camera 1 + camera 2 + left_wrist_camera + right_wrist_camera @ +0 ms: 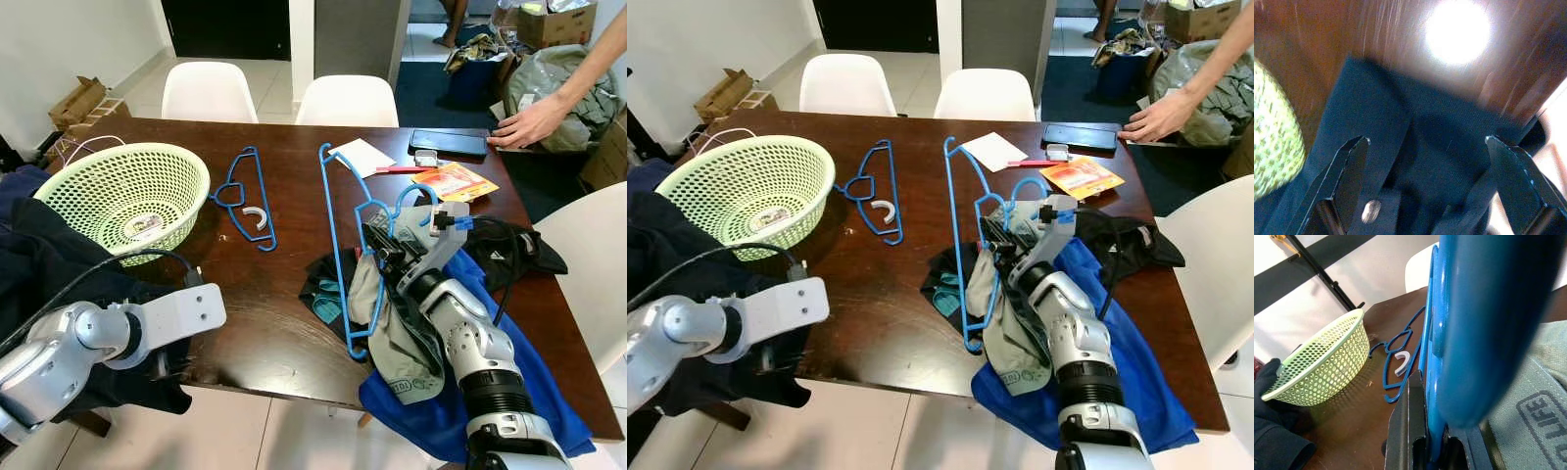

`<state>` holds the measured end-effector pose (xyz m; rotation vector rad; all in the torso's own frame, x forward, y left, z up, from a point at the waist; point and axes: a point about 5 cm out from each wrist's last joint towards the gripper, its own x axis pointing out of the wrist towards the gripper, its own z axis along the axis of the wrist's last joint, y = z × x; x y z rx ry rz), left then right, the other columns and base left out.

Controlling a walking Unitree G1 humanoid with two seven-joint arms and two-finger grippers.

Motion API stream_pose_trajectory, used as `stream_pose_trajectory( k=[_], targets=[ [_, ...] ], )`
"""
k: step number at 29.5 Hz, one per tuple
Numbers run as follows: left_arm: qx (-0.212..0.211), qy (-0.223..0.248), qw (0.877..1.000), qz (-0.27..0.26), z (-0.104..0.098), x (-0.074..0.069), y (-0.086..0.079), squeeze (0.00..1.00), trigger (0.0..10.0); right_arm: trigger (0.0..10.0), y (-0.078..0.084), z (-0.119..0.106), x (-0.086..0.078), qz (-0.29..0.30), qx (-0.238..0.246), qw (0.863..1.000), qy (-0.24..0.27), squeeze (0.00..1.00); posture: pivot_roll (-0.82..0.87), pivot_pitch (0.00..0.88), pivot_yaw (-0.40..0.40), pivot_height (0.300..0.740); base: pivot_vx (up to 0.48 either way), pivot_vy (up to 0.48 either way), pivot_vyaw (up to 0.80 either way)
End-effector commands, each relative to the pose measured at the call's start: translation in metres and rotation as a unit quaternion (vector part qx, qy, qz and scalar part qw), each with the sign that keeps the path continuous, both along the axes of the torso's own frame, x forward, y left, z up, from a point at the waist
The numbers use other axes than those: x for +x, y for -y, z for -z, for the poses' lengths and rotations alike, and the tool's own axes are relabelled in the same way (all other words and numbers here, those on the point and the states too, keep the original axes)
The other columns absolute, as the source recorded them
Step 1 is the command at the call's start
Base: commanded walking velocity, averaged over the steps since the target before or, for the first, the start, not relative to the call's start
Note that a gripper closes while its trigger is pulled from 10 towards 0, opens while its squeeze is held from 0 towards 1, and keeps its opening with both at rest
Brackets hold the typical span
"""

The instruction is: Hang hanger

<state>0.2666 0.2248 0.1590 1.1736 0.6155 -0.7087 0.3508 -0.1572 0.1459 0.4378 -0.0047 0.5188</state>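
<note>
A large blue hanger point(336, 235) is held up above the dark wooden table point(265, 323), its lower part over a heap of clothes. My right gripper point(380, 241) is shut on this hanger's bar near the hook, and the right wrist view shows the bar clamped between the black fingers point(1409, 426). A smaller blue hanger point(245, 194) lies further left with a white curved piece point(256, 218) inside it. My left gripper point(1427, 142) is open at the table's near left edge, over a dark navy cloth point(1415, 161), with nothing between its fingers.
A light green mesh basket point(127, 194) stands at the left. Grey-green point(392, 318), blue point(509, 392) and black point(514, 257) garments pile up at the right. A person's hand point(529, 122) rests by a dark tablet point(449, 143). White chairs point(347, 100) stand behind the table.
</note>
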Motion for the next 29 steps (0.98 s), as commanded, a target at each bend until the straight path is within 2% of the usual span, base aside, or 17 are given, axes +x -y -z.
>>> stream_pose_trajectory(
  k=[1, 2, 3, 4, 5, 9, 11, 15, 16, 22, 28, 29],
  targets=[
    [0.048, -0.009, 0.999, 0.003, 0.003, -0.001, -0.010, 0.00, 10.0, 10.0, -0.002, 0.007, -0.001, 0.001, -0.003, 1.000, -0.012, 0.00, 0.05, 0.075, 0.040, 0.740, 0.000, 0.000, 0.00],
    [0.048, -0.009, 0.999, 0.003, 0.003, -0.001, -0.010, 0.00, 10.0, 10.0, -0.002, 0.007, -0.001, 0.001, -0.003, 1.000, -0.012, 0.00, 0.05, 0.075, 0.040, 0.740, 0.000, 0.000, 0.00],
    [0.074, -0.008, 0.997, 0.005, 0.003, 0.000, -0.015, 0.00, 10.0, 10.0, -0.002, 0.007, -0.001, 0.001, -0.003, 1.000, -0.013, 0.00, 0.05, 0.077, 0.040, 0.740, 0.000, 0.000, 0.00],
    [0.074, -0.008, 0.997, 0.005, 0.003, 0.000, -0.015, 0.00, 10.0, 10.0, -0.002, 0.007, -0.001, 0.001, -0.003, 1.000, -0.013, 0.00, 0.05, 0.077, 0.040, 0.740, 0.000, 0.000, 0.00],
    [0.100, -0.004, 0.995, 0.008, 0.003, 0.002, -0.021, 0.00, 10.0, 10.0, -0.002, 0.007, -0.001, 0.001, -0.002, 1.000, -0.013, 0.00, 0.05, 0.079, 0.041, 0.740, 0.000, 0.000, 0.00],
    [0.129, 0.005, 0.992, 0.012, 0.002, 0.005, -0.029, 0.00, 10.0, 10.0, -0.001, 0.007, -0.001, 0.001, -0.001, 1.000, -0.013, 0.00, 0.05, 0.080, 0.043, 0.740, 0.000, 0.000, 0.00],
    [0.129, 0.005, 0.992, 0.012, 0.002, 0.005, -0.029, 0.00, 10.0, 10.0, -0.001, 0.007, -0.001, 0.001, -0.001, 1.000, -0.013, 0.00, 0.05, 0.080, 0.043, 0.740, 0.000, 0.000, 0.00],
    [0.142, 0.037, 0.989, 0.015, 0.002, 0.013, -0.031, 0.00, 10.0, 10.0, 0.000, 0.007, -0.002, 0.002, -0.001, 1.000, -0.013, 0.00, 0.05, 0.084, 0.045, 0.740, 0.000, 0.000, 0.00],
    [0.149, 0.057, 0.987, 0.017, 0.001, 0.017, -0.032, 0.00, 10.0, 10.0, 0.000, 0.007, -0.002, 0.003, -0.001, 1.000, -0.013, 0.00, 0.05, 0.085, 0.046, 0.740, 0.000, 0.000, 0.00],
    [0.154, 0.093, 0.983, 0.022, -0.001, 0.026, -0.030, 0.00, 10.0, 10.0, 0.000, 0.007, -0.002, 0.003, -0.001, 1.000, -0.012, 0.00, 0.05, 0.085, 0.046, 0.740, 0.000, 0.000, 0.00],
    [0.158, 0.087, 0.983, 0.025, 0.008, 0.027, -0.033, 0.00, 10.0, 10.0, 0.000, 0.007, -0.002, 0.003, -0.002, 1.000, -0.011, 0.00, 0.04, 0.090, 0.046, 0.740, 0.000, 0.000, 0.00],
    [0.157, 0.089, 0.983, 0.024, 0.010, 0.028, -0.033, 0.00, 4.5, 10.0, 0.000, 0.006, -0.002, 0.003, -0.002, 1.000, -0.011, 0.00, 0.04, 0.090, 0.046, 0.740, 0.000, 0.000, 0.00]
  ],
)
